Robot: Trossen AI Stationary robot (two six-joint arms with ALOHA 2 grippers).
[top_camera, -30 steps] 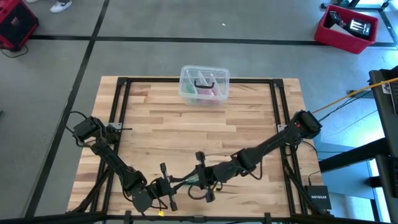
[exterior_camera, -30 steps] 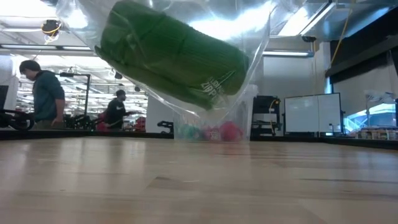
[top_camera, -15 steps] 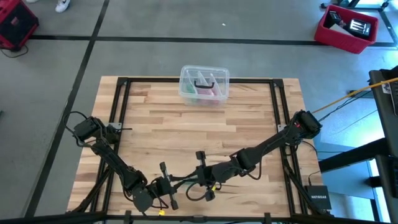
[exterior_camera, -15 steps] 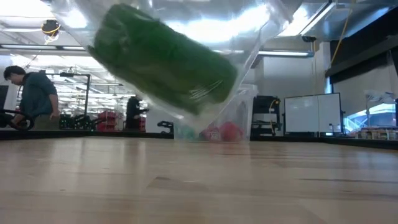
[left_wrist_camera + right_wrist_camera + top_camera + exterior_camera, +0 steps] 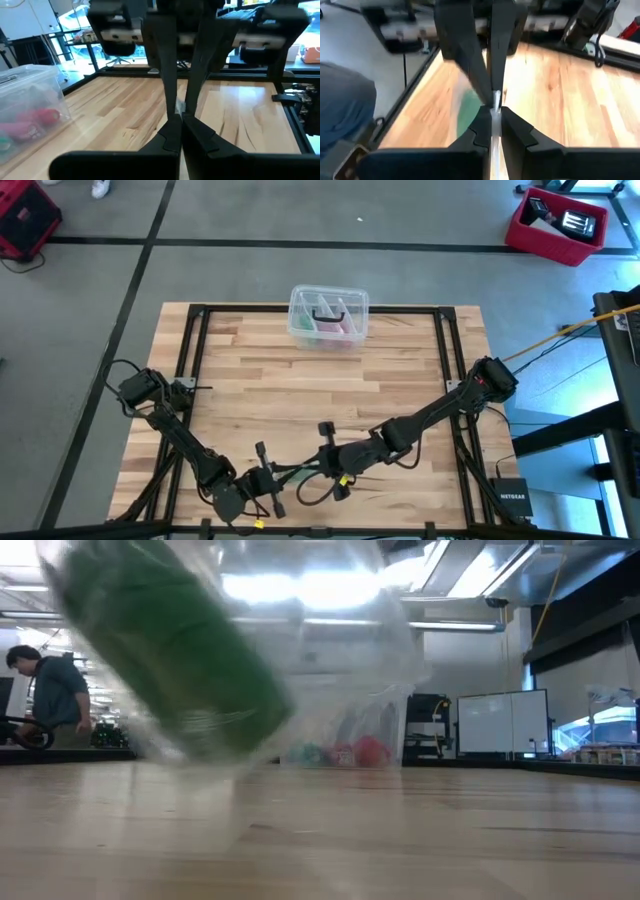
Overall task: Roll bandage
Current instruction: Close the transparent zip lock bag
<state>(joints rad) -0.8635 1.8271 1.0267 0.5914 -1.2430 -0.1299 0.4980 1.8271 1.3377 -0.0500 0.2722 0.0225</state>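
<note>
The bandage (image 5: 170,650) is a bright green roll inside a clear plastic bag (image 5: 330,650). The bag hangs just above the table near the middle of its near edge, and the roll slants down toward the table's right. My left gripper (image 5: 285,476) and my right gripper (image 5: 308,470) meet tip to tip above it, each shut on the bag's upper edge. The right wrist view shows the green roll (image 5: 467,110) below the fingers. Whether the bag's lower end touches the table I cannot tell. My left gripper pinches a bit of the bag's clear upper edge (image 5: 180,106) between its two fingertips, coming in level from the table's left. The bag hangs below the hold. My right gripper pinches the clear plastic edge (image 5: 495,111) between its fingertips, slanting down from the table's right, facing the left gripper. The bag with the roll hangs below it.
A clear plastic box (image 5: 328,317) with pink and dark items stands at the middle of the table's far edge, also seen in the low view (image 5: 350,740). The black frame rails (image 5: 195,360) run along the table's sides. A person (image 5: 55,700) stands in the room beyond.
The bag with the green roll has swung toward the table's left and sunk lower, and the roll now slants more steeply. My right gripper has tipped downward a little while staying by the left gripper.
</note>
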